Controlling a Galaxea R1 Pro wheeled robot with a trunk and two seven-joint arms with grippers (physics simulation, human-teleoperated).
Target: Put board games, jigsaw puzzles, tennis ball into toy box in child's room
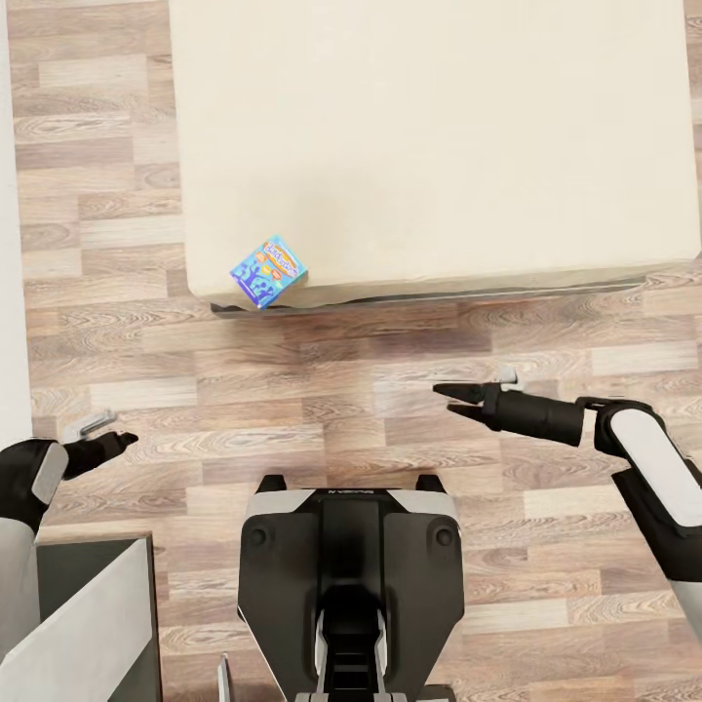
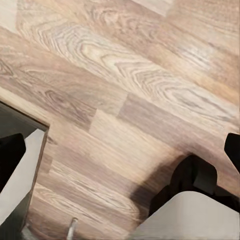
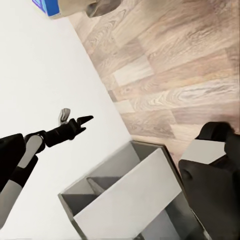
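Note:
A small blue board game (image 1: 268, 271) lies on the near left corner of the bed (image 1: 439, 127), whose beige mattress spans the top of the head view. The same box shows at a corner of the right wrist view as a blue board game (image 3: 46, 5). My right gripper (image 1: 450, 400) hovers over the floor below the bed's near edge, open and empty, to the right of the box. My left gripper (image 1: 125, 442) hangs low at the far left, open, its fingertips (image 2: 10, 152) at opposite edges of its wrist view. The table, toy box, puzzles and tennis ball are out of view.
Wood plank floor (image 1: 322, 380) lies between my base (image 1: 349, 575) and the bed. A grey open-topped unit with sharp corners (image 1: 93, 624) stands at my left side, also seen as a grey unit (image 3: 125, 200). A white wall (image 1: 8, 244) runs along the left.

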